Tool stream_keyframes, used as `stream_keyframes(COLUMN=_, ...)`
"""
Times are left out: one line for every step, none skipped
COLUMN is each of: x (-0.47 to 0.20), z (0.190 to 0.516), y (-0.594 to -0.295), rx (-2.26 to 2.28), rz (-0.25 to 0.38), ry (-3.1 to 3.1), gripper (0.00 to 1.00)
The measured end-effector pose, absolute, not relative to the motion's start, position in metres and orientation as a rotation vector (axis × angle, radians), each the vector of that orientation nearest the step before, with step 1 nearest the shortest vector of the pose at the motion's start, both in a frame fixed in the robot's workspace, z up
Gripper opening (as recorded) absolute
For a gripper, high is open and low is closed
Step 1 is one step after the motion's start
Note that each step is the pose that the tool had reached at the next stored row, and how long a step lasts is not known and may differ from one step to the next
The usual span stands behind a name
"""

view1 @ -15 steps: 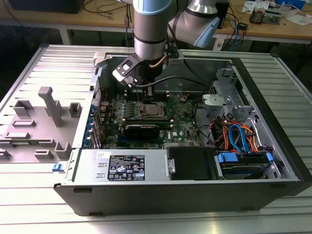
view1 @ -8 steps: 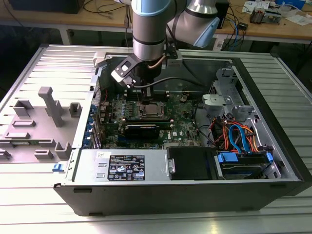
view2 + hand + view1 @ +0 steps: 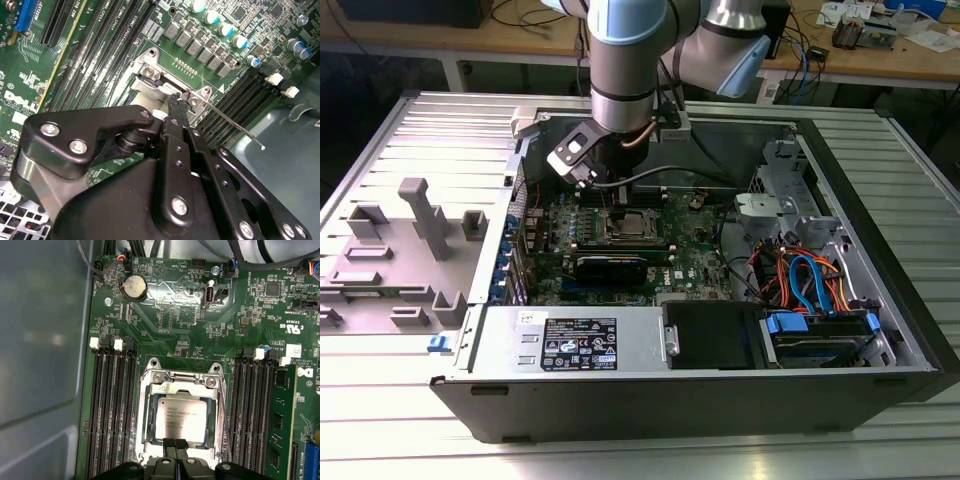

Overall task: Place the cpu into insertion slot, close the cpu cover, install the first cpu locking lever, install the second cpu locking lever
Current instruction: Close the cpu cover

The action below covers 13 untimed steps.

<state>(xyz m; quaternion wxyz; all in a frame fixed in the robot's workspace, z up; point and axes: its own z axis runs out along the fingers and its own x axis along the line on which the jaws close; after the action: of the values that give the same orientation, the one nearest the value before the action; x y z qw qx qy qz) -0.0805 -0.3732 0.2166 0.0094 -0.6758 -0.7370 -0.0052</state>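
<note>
**Gripper pinched shut at the socket edge**

Our gripper (image 3: 175,444) has its fingers together, nothing visible between them, tips at the edge of the cpu cover (image 3: 180,379). The cover lies over the cpu (image 3: 180,417), seated in the insertion slot (image 3: 149,422). A locking lever (image 3: 235,125) stands free nearby. We judge the tips could slip off and gouge the motherboard (image 3: 170,325).

Electronics lab: cable-strewn workbench (image 3: 910,60), opened computer case (image 3: 670,405)

Exterior view angled down into case (image 3: 720,400); both wrist views close over cpu cover (image 3: 182,378) (image 3: 156,88)
</note>
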Motion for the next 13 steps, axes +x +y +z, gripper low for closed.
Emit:
stream_keyframes(x=-0.0806, z=0.2157, y=-0.3732, rx=-2.110, rz=-0.016, ry=-2.302, gripper=0.11)
stream_keyframes(x=-0.0808, z=0.2149, y=-0.3732, rx=-2.110, rz=-0.016, ry=-2.302, gripper=0.11)
stream_keyframes(x=-0.0810, z=0.2139, y=-0.3732, rx=-2.110, rz=-0.016, ry=-2.303, gripper=0.11)
stream_keyframes(x=-0.0812, z=0.2133, y=-0.3732, rx=-2.109, rz=-0.016, ry=-2.303, gripper=0.11)
stream_keyframes(x=-0.0813, z=0.2129, y=-0.3732, rx=-2.109, rz=-0.016, ry=-2.303, gripper=0.11)
stream_keyframes(x=-0.0814, z=0.2124, y=-0.3732, rx=-2.109, rz=-0.016, ry=-2.303, gripper=0.11)
stream_keyframes(x=-0.0816, z=0.2116, y=-0.3732, rx=-2.109, rz=-0.016, ry=-2.303, gripper=0.11)
stream_keyframes(x=-0.0817, z=0.2113, y=-0.3732, rx=-2.109, rz=-0.016, ry=-2.303, gripper=0.11)
stream_keyframes(x=-0.0818, z=0.2110, y=-0.3732, rx=-2.109, rz=-0.016, ry=-2.303, gripper=0.11)
stream_keyframes(x=-0.0819, z=0.2106, y=-0.3732, rx=-2.109, rz=-0.016, ry=-2.303, gripper=0.11)
stream_keyframes(x=-0.0820, z=0.2103, y=-0.3732, rx=-2.109, rz=-0.016, ry=-2.303, gripper=0.11)
stream_keyframes(x=-0.0821, z=0.2099, y=-0.3732, rx=-2.109, rz=-0.016, ry=-2.303, gripper=0.11)
stream_keyframes(x=-0.0821, z=0.2095, y=-0.3732, rx=-2.109, rz=-0.016, ry=-2.303, gripper=0.11)
